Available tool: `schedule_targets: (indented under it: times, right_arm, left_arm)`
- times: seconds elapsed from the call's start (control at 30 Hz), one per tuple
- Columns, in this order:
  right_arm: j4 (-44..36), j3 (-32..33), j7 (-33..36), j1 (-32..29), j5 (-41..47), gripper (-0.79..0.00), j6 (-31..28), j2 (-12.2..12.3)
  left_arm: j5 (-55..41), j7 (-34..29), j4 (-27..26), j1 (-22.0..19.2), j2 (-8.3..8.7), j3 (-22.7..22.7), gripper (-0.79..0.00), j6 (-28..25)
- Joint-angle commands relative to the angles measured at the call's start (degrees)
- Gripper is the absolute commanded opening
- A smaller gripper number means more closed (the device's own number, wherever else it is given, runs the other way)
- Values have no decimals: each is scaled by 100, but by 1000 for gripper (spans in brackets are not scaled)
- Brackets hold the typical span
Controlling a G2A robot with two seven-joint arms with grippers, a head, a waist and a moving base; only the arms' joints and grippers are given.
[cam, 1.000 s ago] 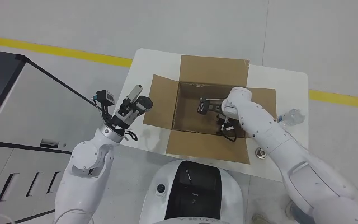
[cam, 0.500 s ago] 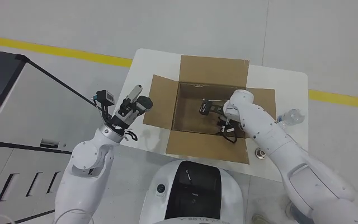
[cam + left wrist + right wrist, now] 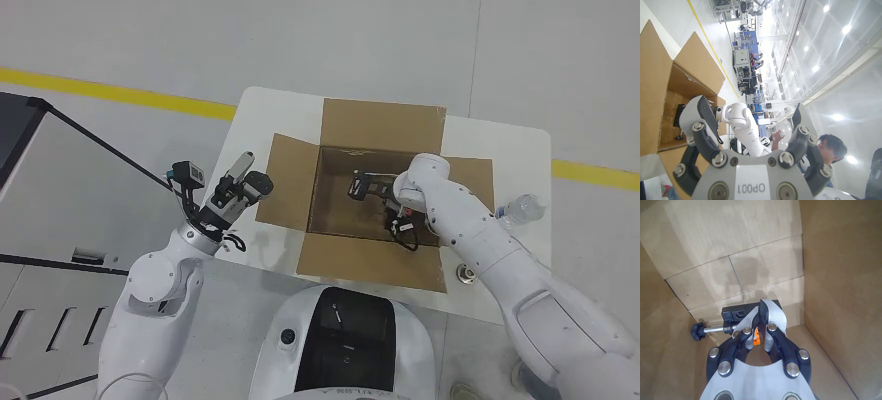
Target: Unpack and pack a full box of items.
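- Inside the cardboard box [image 3: 383, 125], my right gripper [image 3: 759, 321] is pinched tight on the black screw clamp [image 3: 730, 313].
- It has shifted a little since a moment ago, and the clamp goes with it.
- I think the unpacking is under way.
- My left gripper [image 3: 751, 108] hangs wide apart beside the box.

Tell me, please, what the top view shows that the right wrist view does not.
The top view adds the white table, the box with its flaps spread, a clear bottle lying on the table beside the box, and the left claw, open, over the table's edge near a flap.
The right wrist view adds a black clamp with a threaded screw and knob, low in the box, and an orange piece pinched in the right claw.
Both show the box's inside with the right claw set in it.
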Motion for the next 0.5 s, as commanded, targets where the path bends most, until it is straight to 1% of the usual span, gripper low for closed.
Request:
schedule_targets:
  times: [0.0,0.17,0.2,0.23,0.27,0.33,0.37,0.43,0.47]
  right_arm:
    - [-12,22,46,-18,16,-785,-34,8]
    - [60,62,69,-56,82,-785,-154,19]
    - [62,81,37,-64,112,-733,-188,23]
    - [68,93,35,-66,107,-631,-210,29]
    - [53,117,1,-75,135,-579,-216,34]
    - [21,168,-47,-93,158,-573,-273,55]
    - [-11,189,-44,-102,152,-536,-284,67]
    - [-101,241,-38,-133,142,-536,-295,94]
    - [-150,266,-15,-151,129,-523,-301,109]
  left_arm:
    - [0,0,0,0,0,0,0,0]
    - [0,0,0,0,0,0,0,0]
    - [0,0,0,0,0,0,0,0]
    - [0,0,0,0,0,0,0,0]
    - [0,0,0,0,0,0,0,0]
    - [0,0,0,0,0,0,0,0]
    - [0,0,0,0,0,0,0,0]
    - [0,0,0,0,0,0,0,0]
    - [0,0,0,0,0,0,0,0]
